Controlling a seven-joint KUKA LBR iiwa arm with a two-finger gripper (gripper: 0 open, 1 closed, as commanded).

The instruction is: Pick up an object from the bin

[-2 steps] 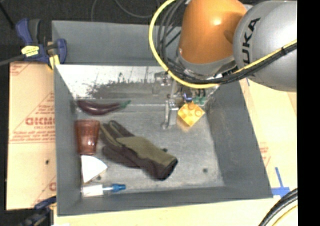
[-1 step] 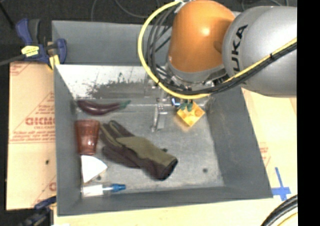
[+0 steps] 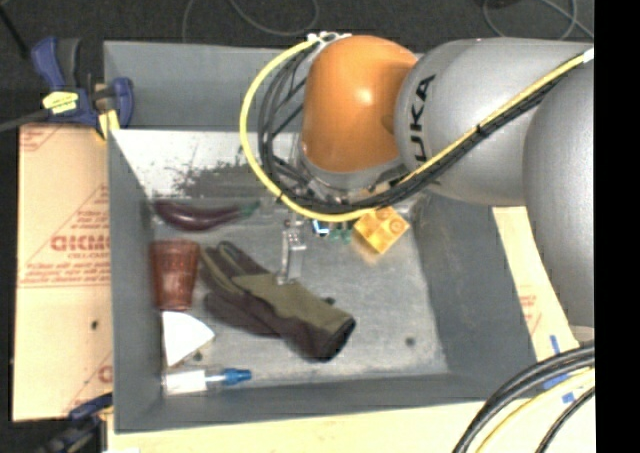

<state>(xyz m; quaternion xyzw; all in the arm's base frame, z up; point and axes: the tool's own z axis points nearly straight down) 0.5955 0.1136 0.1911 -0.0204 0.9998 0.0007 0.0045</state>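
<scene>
Grey metal makes up the bin (image 3: 400, 311), and the arm (image 3: 500, 121) comes in over its right edge. Its orange cover (image 3: 355, 101) hangs above the far half of the floor, with a yellow cable (image 3: 252, 156) looped round it. Below the cover the gripper (image 3: 293, 259) points straight down near the bin's middle, its tip at the far side of a dark olive glove (image 3: 275, 311), about midway along it. Whether the tip touches the cloth cannot be told, and neither can whether the gripper is apart or together, since it shows as one thin metal piece. The glove lies flat on the floor, slanting from the left-middle down towards the near edge. A yellow block (image 3: 380, 231) sits just right of the gripper, partly under the arm, with a small green and blue bit (image 3: 335, 231) between the two. A purple aubergine (image 3: 195, 212) lies towards the far-left corner, along the foot of the far wall. A brown-red cup (image 3: 173, 273) lies by the left wall, just beside the glove's left end. Nearer the near-left corner is a white wedge (image 3: 185, 336), close to the glove's near side. A white pen (image 3: 205, 379) with a blue cap lies along the near wall in that corner.
</scene>
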